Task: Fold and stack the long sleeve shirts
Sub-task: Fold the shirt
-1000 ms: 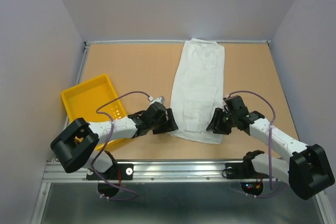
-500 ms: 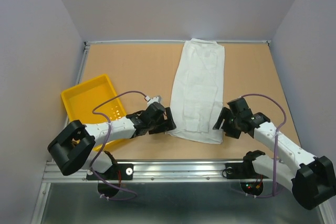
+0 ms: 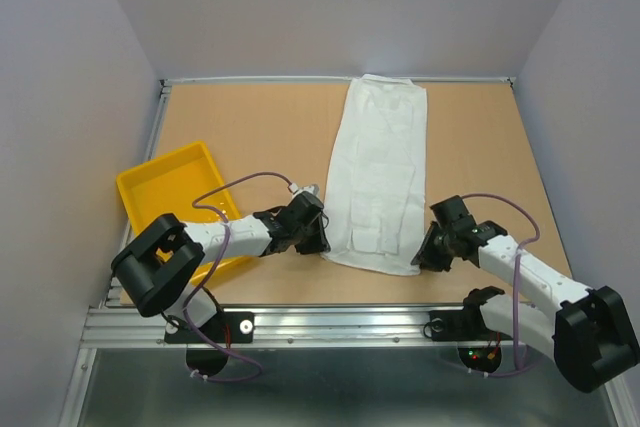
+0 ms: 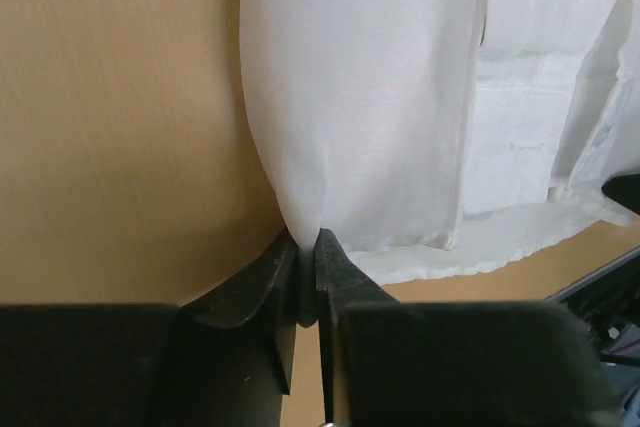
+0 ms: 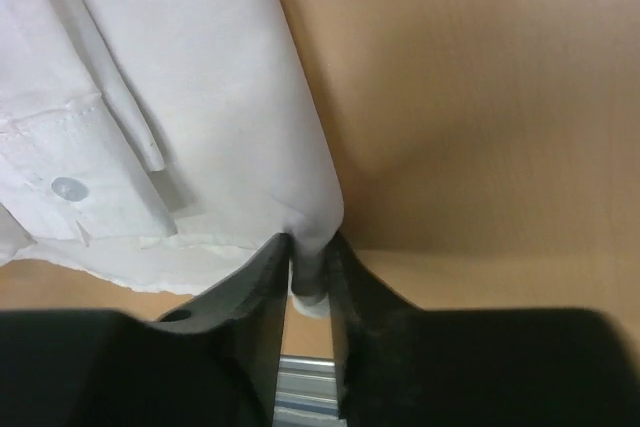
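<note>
Your two arms meet at the near end of a white long sleeve shirt (image 3: pixel 378 172), which lies button-side up on the desk (image 3: pixel 250 127) as a long narrow strip, sleeves tucked in over the body. It runs from the far edge down toward the arm bases, right of centre. The left fingers (image 4: pixel 250 292) are pressed together on the shirt's near left corner, with a thin fold of cloth caught between their tips. The right fingers (image 5: pixel 350 287) pinch the near right corner the same way, just beside a buttoned cuff. A yellow tray (image 3: pixel 150 187) sits at the near left of the desk, apart from the shirt and holding no garment that can be seen. The lengthwise fold looks finished and the crosswise fold looks about to begin, so the task appears roughly midway for this shirt, with stacking not yet started. Your next move likely calls for raising both corners together, keeping the hem level and lightly taut. You would then carry it toward the collar end and lay it down squarely, so the thin cloth neither slips nor bunches.
</note>
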Robot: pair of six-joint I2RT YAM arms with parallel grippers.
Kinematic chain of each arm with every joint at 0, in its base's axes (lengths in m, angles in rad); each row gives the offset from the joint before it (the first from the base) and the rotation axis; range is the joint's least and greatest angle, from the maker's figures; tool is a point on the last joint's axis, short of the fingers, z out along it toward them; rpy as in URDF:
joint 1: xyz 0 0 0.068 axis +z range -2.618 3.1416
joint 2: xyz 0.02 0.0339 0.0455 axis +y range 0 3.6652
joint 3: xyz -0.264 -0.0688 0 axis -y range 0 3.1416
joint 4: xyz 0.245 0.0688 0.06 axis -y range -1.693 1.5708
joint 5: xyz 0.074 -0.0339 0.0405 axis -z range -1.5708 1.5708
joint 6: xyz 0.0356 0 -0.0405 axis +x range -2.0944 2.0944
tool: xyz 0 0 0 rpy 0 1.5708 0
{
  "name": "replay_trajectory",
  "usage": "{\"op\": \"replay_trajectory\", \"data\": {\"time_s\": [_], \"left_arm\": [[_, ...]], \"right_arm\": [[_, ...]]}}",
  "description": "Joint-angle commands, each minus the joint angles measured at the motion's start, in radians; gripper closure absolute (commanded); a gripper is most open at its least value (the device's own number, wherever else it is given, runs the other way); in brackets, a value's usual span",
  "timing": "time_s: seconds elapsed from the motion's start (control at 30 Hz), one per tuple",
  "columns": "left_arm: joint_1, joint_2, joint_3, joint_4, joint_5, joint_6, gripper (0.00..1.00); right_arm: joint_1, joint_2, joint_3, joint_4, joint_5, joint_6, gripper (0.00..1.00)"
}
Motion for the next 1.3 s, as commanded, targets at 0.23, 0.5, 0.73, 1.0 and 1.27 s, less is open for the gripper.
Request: {"op": "replay_trajectory", "data": {"time_s": [0.23,0.5,0.73,1.0,1.27], "left_arm": [[-0.016,-0.114,-0.063,-0.086,0.083,0.002,1.00],[0.032,-0.191,0.183,-0.344,-0.050,0.111,1.00],[0.176,-0.034,0.436,-0.335,-0.035,0.215,1.00],[0.282,0.212,0.723,-0.316,0.057,0.282,1.00],[0.334,0.439,0.967,-0.280,0.078,0.324,1.00]], "right_arm": [[0.007,-0.112,-0.041,0.001,-0.183,0.016,0.99],[0.007,-0.082,0.239,-0.108,-0.043,-0.083,0.99],[0.004,0.136,0.517,-0.107,0.081,-0.180,0.99],[-0.106,0.373,0.767,-0.035,0.083,-0.278,0.99],[-0.200,0.605,0.934,0.022,0.018,-0.344,0.99]]}}
